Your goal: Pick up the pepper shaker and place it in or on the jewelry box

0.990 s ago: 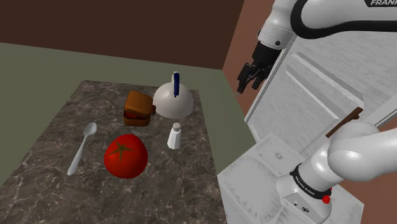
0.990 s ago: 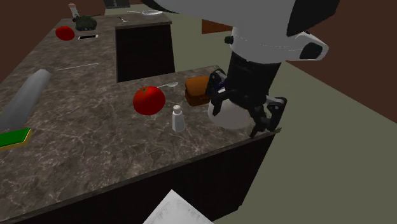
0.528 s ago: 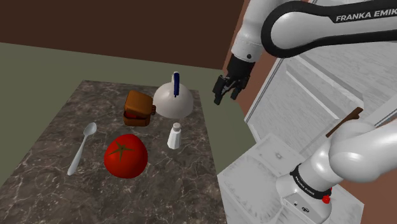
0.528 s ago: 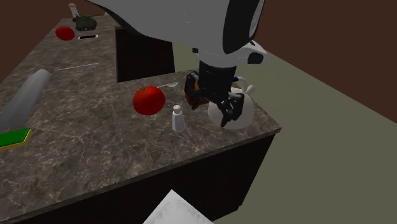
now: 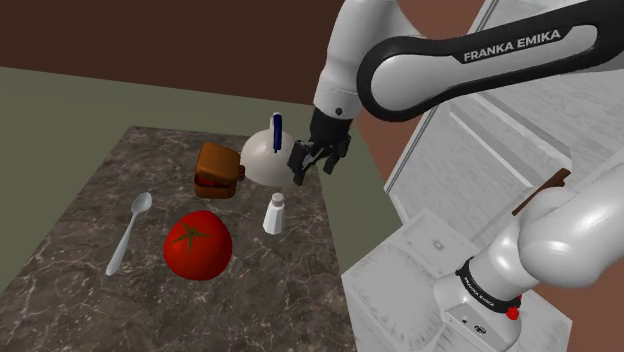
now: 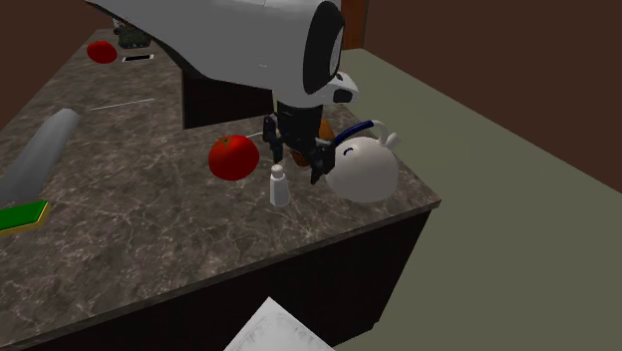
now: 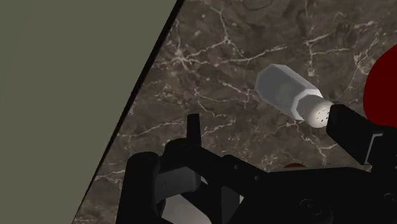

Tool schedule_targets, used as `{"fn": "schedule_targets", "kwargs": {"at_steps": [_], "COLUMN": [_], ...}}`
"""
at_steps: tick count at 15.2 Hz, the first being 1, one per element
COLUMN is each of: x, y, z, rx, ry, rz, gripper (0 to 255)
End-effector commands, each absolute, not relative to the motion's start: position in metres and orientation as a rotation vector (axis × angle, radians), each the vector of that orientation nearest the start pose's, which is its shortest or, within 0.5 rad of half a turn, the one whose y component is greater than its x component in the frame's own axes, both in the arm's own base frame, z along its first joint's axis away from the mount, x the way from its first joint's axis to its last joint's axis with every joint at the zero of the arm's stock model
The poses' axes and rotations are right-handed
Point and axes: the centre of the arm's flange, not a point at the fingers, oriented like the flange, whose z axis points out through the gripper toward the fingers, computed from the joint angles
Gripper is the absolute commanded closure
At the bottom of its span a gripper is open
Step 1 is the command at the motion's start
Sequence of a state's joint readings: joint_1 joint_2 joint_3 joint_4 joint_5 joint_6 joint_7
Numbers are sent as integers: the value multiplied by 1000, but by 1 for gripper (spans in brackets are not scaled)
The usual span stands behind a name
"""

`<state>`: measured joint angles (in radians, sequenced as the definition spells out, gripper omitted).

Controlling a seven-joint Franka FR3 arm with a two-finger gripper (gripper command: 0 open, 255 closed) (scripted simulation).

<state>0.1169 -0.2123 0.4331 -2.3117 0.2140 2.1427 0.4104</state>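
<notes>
Fingers spread wide to straddle its target, the empty black gripper (image 5: pixel 311 167) hovers over the marbled counter (image 5: pixel 85 225) just beyond the white pepper shaker (image 5: pixel 274 214), which stands upright at the shoulder view's right of the tomato (image 5: pixel 197 245), the brown jewelry box (image 5: pixel 217 170) lying farther back.

The shoulder view looks down from beside the white box stand (image 5: pixel 400 290) at lower right, over the dark marbled desk (image 5: pixel 70 260) toward upper left. The second exterior view stands off the desk edge that runs along the shoulder view's right and takes in a longer stretch. The wrist view, on the black two-finger hand (image 7: pixel 267 124), sits close above that edge. All three share the small white shaker (image 5: pixel 274 214).
</notes>
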Motion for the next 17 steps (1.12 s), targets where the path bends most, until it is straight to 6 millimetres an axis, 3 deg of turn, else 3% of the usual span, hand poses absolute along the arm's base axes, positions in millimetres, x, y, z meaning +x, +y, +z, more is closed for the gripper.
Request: {"fn": "schedule_targets", "kwargs": {"at_steps": [1, 5, 13, 17], "x": [411, 422, 422, 422], "y": [285, 331, 335, 335], "z": [411, 389, 349, 349], "rx": [-3043, -3040, -3040, -3040], "ry": [-41, -68, -68, -68], "rz": [27, 31, 31, 31], "gripper": [0, 0, 0, 0]}}
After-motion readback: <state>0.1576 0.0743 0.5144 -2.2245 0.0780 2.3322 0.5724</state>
